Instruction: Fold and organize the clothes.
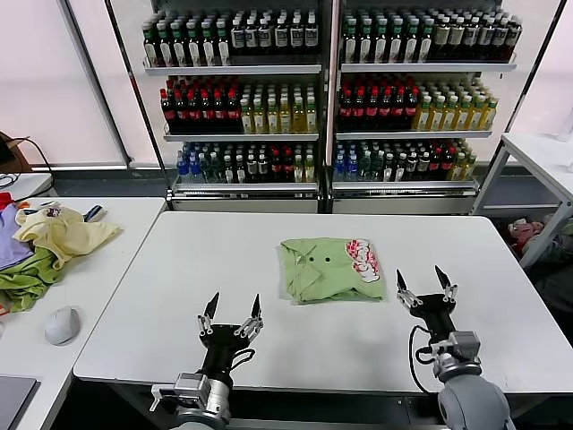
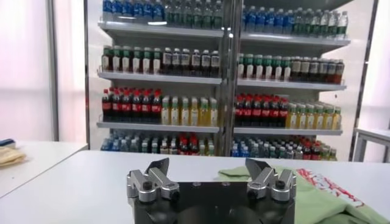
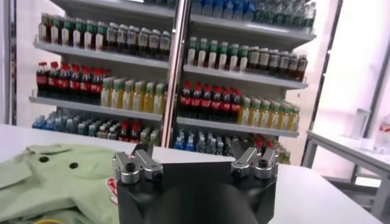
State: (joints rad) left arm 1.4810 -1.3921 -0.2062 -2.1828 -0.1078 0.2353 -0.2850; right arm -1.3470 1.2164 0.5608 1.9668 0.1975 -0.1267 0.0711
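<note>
Nearest the robot, both arms sit low at the front edge of the white rectangular worktop [image 1: 179, 296]. The left claw [image 1: 231, 309] points forward with its dark tips spread apart and nothing between them; the right claw [image 1: 423, 282] stands likewise released and empty, a little further forward, just beside the shirt's right edge. Neither touches cloth, which leaves the garment clear to view.

Beyond them, near the middle of the worktop, lies the light sage-green short-sleeved cotton T-shirt [image 1: 322, 269], gathered into a compact, roughly square bundle with its red-and-white print [image 1: 363, 258] turned up along its right side. The edges look slightly uneven, so the folding seems largely done, with perhaps some tidying left.

Off to the left, on a separate white side table [image 1: 107, 260], sits a loose heap of pale yellow, darker green and purple garments [image 1: 45, 246], apart from the work. At the back stand shelves of bottled drinks [image 1: 322, 90].
</note>
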